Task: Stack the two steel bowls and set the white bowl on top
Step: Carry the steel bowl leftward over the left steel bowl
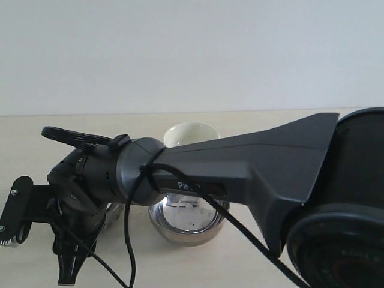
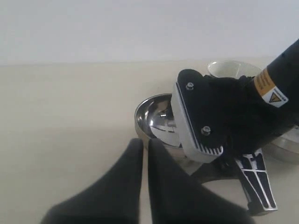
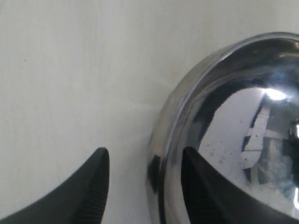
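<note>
Right hand (image 3: pixel 145 156) astride steel bowl (image 3: pixel 238 140) rim

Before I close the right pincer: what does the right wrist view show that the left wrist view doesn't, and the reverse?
Right wrist only: the right pincer open astride the rim of one steel bowl, one finger inside, one outside. Left wrist only: the right pincer's body, the white bowl, a second steel bowl at the frame edge, the left pincer shut and empty. Both: the first steel bowl, the tabletop.
</note>
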`<state>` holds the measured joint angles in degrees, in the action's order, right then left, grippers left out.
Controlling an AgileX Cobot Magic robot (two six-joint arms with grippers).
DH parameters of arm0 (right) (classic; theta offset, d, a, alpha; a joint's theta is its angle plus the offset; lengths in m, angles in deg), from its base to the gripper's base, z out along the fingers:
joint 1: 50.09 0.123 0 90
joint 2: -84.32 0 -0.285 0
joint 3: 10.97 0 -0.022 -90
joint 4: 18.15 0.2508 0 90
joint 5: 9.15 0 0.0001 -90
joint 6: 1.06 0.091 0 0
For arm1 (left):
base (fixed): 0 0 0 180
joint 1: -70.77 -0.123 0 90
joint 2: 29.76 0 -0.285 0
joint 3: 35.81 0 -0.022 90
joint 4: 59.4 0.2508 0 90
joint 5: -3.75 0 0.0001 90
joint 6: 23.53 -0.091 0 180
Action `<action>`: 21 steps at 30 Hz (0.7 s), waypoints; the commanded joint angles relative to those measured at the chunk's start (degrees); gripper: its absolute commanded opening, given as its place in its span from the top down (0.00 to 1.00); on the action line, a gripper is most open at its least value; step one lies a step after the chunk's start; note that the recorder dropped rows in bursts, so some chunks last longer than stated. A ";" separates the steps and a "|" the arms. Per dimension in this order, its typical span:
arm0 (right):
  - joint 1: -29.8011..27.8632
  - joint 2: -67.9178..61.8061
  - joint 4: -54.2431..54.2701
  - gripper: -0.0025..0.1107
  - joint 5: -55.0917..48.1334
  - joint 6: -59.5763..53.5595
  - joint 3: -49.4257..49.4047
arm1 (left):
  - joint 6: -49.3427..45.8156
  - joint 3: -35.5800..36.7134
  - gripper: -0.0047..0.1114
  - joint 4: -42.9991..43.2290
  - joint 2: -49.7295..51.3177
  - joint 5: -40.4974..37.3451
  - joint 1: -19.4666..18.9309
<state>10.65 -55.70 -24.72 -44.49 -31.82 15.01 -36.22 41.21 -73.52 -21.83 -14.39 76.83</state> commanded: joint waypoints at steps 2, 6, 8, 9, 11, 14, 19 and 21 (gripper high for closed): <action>-0.22 0.10 -0.44 0.76 1.61 1.21 0.29 | 0.36 0.20 0.93 0.04 -0.15 0.07 -0.13; -0.22 0.10 -0.89 0.98 1.28 1.20 0.29 | 0.36 0.20 0.93 0.04 -0.15 0.07 -0.13; -0.22 0.10 -1.15 0.98 1.17 1.20 0.29 | 0.36 0.20 0.93 0.04 -0.15 0.07 -0.13; -0.22 0.10 -1.15 0.98 1.04 1.20 0.29 | 0.36 0.20 0.93 0.04 -0.15 0.07 -0.13; -0.22 0.10 -1.15 0.98 0.05 0.83 0.29 | 0.36 0.20 0.93 0.04 -0.15 0.07 -0.13; -0.22 0.21 -1.52 0.98 -2.40 -0.31 0.29 | 0.36 0.20 0.93 0.04 -0.15 0.07 -0.13; -0.22 0.90 -1.78 0.98 -5.85 -1.35 0.29 | 0.36 0.20 0.93 0.04 -0.15 0.07 -0.13; -0.22 1.50 -1.78 0.98 -5.48 -1.35 0.29 | 0.36 0.20 0.93 0.04 -0.15 0.07 -0.13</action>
<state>10.58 -55.47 -26.13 -48.43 -32.67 15.10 -36.22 41.21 -73.52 -21.83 -14.39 76.83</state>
